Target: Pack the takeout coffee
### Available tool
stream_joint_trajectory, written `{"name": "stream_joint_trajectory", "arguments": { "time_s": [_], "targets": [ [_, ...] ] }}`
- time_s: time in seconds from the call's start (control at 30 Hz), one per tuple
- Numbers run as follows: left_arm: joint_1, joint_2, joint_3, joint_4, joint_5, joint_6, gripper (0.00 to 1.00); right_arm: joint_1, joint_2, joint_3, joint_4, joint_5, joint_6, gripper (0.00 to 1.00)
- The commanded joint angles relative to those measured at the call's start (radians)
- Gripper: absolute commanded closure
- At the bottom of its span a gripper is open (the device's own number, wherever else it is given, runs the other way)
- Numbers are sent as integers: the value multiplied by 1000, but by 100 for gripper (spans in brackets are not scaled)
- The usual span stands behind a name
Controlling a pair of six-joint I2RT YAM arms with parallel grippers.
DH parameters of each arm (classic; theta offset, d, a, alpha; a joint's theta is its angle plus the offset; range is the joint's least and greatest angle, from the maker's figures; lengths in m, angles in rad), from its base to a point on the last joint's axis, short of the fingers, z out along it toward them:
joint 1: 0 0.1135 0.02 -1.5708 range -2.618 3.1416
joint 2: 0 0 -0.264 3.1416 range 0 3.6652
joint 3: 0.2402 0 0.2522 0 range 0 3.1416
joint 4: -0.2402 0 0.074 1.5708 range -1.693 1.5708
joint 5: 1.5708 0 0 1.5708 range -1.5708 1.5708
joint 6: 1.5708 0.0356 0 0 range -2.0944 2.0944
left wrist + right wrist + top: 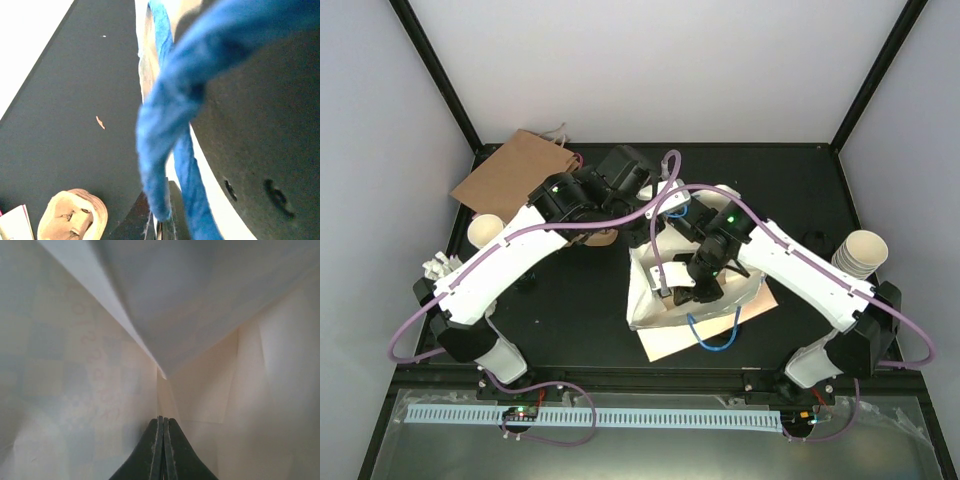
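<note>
The left pincer point(161, 227) is clenched on the blue handle point(165, 125) of the white bag point(645, 300) lying mid-desk, and the right pincer point(163, 440) is pressed closed inside that bag. An open cream cup point(485, 230) stands at the left edge and a cup stack point(860, 252) at the right edge. I cannot tell whether any coffee is in the bag.

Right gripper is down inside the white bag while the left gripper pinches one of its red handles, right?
Not quite: the handle the left gripper pinches is blue, not red, as the left wrist view shows. The right gripper is indeed inside the white bag.
</note>
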Motion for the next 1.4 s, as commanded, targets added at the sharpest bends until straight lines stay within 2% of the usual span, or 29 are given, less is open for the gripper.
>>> {"name": "stream_joint_trajectory", "arguments": {
  "time_s": [0.0, 0.27, 0.47, 0.67, 0.77, 0.9, 1.07, 1.27, 1.37],
  "targets": [
    [4, 1, -26, 118, -128, 36, 98, 20, 3, 40, -85, -112, 36, 99],
    [-7, 20, -40, 143, -216, 47, 98, 23, 62, 121, -114, -190, 146, 99],
    [-10, 34, -44, 138, -270, 33, 98, 26, 47, 111, -65, -41, 222, 99],
    [-12, 43, -53, 138, -248, 15, 98, 27, -63, 24, 182, 185, 314, 99],
    [-12, 50, -59, 146, -247, -2, 98, 28, -125, -6, 321, 214, 380, 99],
    [-10, 80, -57, 145, -279, -39, 99, 28, -206, -25, 496, 252, 553, 98],
    [5, 134, -10, 116, -300, -120, 98, 28, -270, -13, 579, 352, 805, 90],
    [30, 167, 41, 105, -279, -201, 98, 26, -338, -3, 559, 622, 1162, 78],
    [37, 162, 45, 125, -259, -214, 98, 26, -385, 15, 510, 723, 1282, 60]
  ]
}}
